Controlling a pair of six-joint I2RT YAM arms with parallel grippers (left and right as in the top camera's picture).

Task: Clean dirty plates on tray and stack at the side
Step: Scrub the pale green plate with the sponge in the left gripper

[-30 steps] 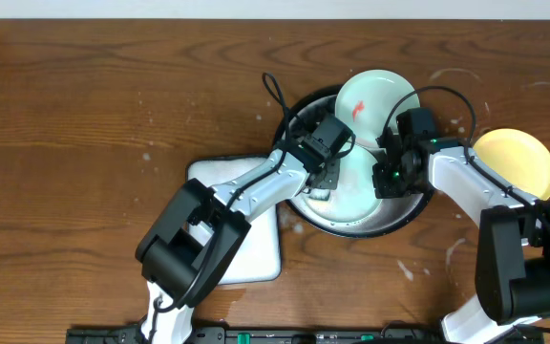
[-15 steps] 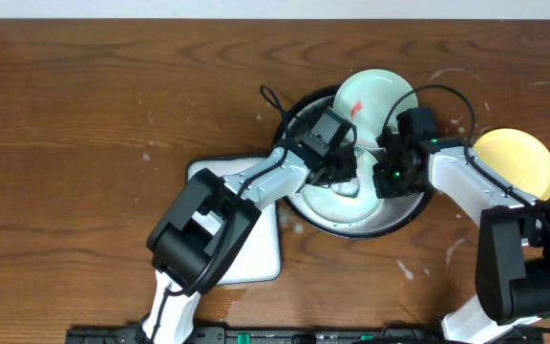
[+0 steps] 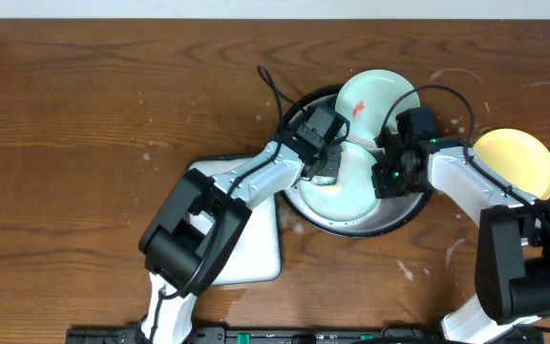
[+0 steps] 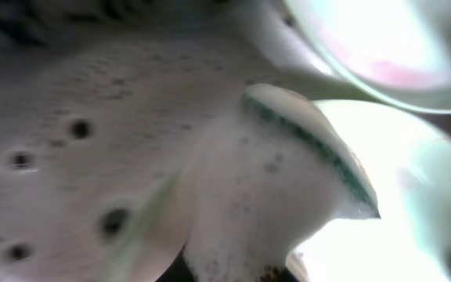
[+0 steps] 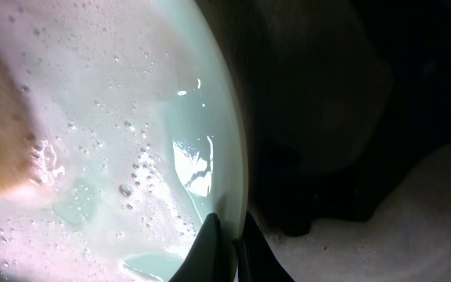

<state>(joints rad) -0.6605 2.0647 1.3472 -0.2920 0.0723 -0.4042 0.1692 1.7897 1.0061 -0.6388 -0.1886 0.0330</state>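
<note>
The black tray [image 3: 306, 212] holds soapy water. One pale mint plate [image 3: 349, 191] lies tilted in it, and my right gripper [image 3: 387, 178] is shut on its rim [image 5: 229, 235]. The plate's foamy face [image 5: 108, 133] fills the left half of the right wrist view. My left gripper [image 3: 325, 164] is shut on a foamy sponge with a green layer [image 4: 288, 180] and presses it on that plate. A second mint plate [image 3: 375, 96] with a red smear leans on the tray's far rim. It also shows in the left wrist view [image 4: 382, 55]. The yellow plate [image 3: 516, 161] lies on the table to the right.
A white rectangular sponge tray [image 3: 251, 239] sits at the tray's left, under my left arm. Water drops and smears mark the wooden table around the tray. Foam [image 5: 421, 219] floats in the dark tray beside the held plate.
My left gripper moved the sponge right over the held plate and then back left. The right gripper and the plates have stayed still.
</note>
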